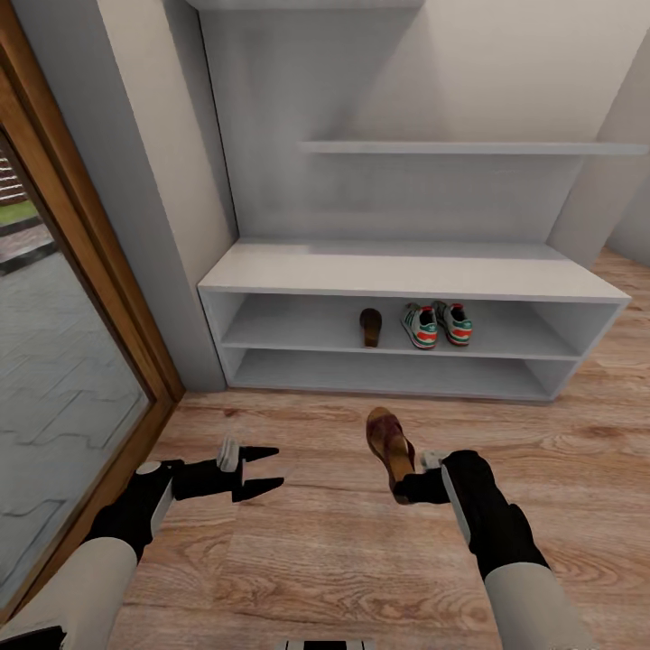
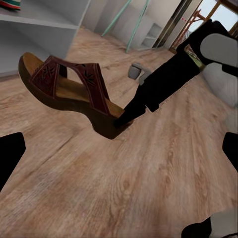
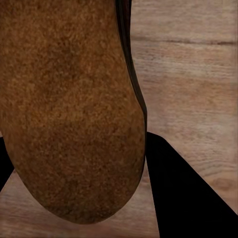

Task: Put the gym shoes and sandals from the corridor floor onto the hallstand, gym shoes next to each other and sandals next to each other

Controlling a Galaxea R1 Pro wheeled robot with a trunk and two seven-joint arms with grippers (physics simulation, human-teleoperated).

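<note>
Sandal (image 1: 389, 450) held by the right gripper (image 1: 408, 488) at its heel end, lifted off the corridor floor (image 1: 343, 560) in front of the hallstand (image 1: 406, 271). Long axis runs roughly away from the robot, toe toward the rack, heel back at the gripper. In the left wrist view the sandal (image 2: 69, 91) sits tilted, toe end higher, with wide dark brown patterned straps over a tan footbed, and the right gripper (image 2: 121, 119) is pinched closed on the heel. In the right wrist view the tan footbed of the sandal (image 3: 69, 104) is close up against the camera, with one dark finger (image 3: 191, 193) alongside the heel.

Left gripper (image 1: 262, 469) hovers over the floor to the left of the held sandal, apart from it, fingers spread, nothing between them.

Hallstand: low bench with two long cubby tiers and slab shelves above. Upper tier holds the second sandal (image 1: 370, 327), long axis front-to-back; cannot tell which end faces out. Just right of it, with a small gap, are the two gym shoes (image 1: 437, 324), side by side and touching or nearly so, heels with red patches facing out, toes toward the back. Lower tier: nothing visible in it.

Glass door with wooden frame (image 1: 72, 298) at the left, grey paving outside.
</note>
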